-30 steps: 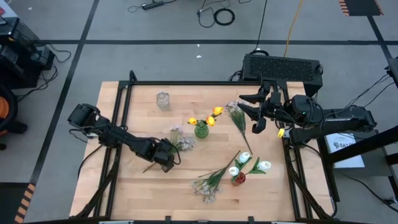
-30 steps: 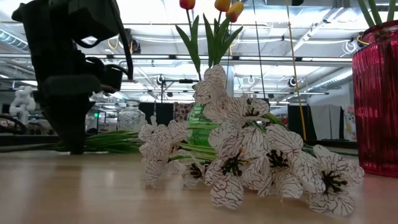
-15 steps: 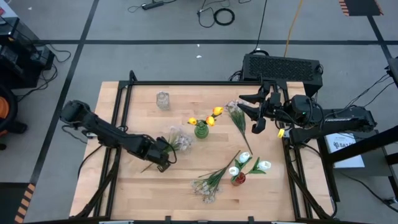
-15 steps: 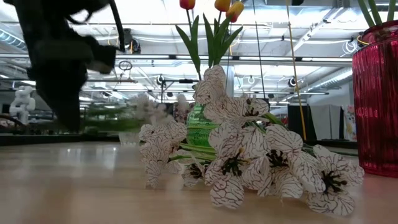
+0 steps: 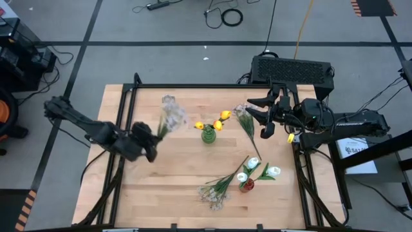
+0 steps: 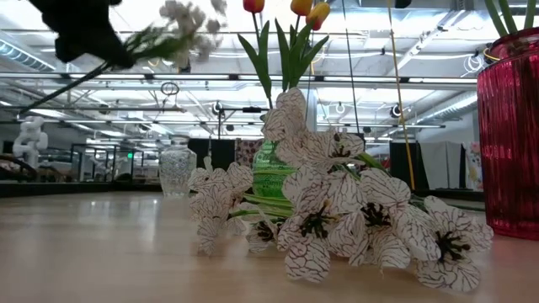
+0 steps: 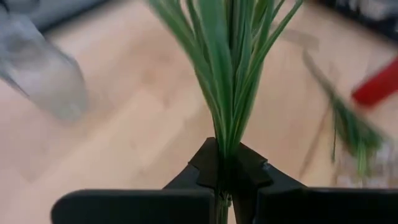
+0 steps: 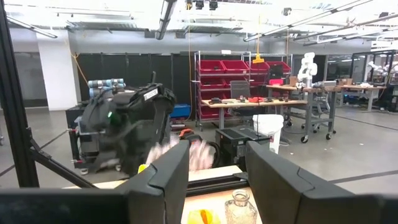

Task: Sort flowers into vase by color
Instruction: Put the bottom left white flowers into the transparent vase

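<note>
My left gripper [image 5: 154, 134] is raised over the table's left part, shut on a spray of pale blossoms [image 5: 172, 117] with green stems, seen high up in the low view [image 6: 181, 17]. A clear glass vase [image 5: 168, 102] stands just beyond it. A green vase [image 5: 208, 135] holds orange-yellow tulips [image 5: 222, 117]. A red vase [image 5: 246, 185] holds white tulips [image 5: 270, 171]. Two more sprays lie on the table, one near the front [image 5: 215, 190] and one at the far right [image 5: 243, 120]. My right gripper [image 5: 264, 119] hangs open above the table's right part, holding nothing. My left gripper pinches the bundle of green stems [image 7: 224, 163] between its two fingers, a little above the cut end, which sticks out behind them [image 6: 38, 99]. The spray is lifted clear of the table and tilted, with its blossoms [image 6: 185, 15] higher than the stem end.
A black frame rail [image 5: 129, 109] runs along the table's left side, under my left arm. A black box [image 5: 293, 69] sits beyond the far right corner. Bare wood lies at the near left [image 5: 148, 193].
My left gripper has risen and drawn back toward the table's left and far edges, toward the clear vase, tipping up from pointing steeply down. The spray, which lay on the table beside the green vase, is now lifted clear and swung toward the clear vase.
</note>
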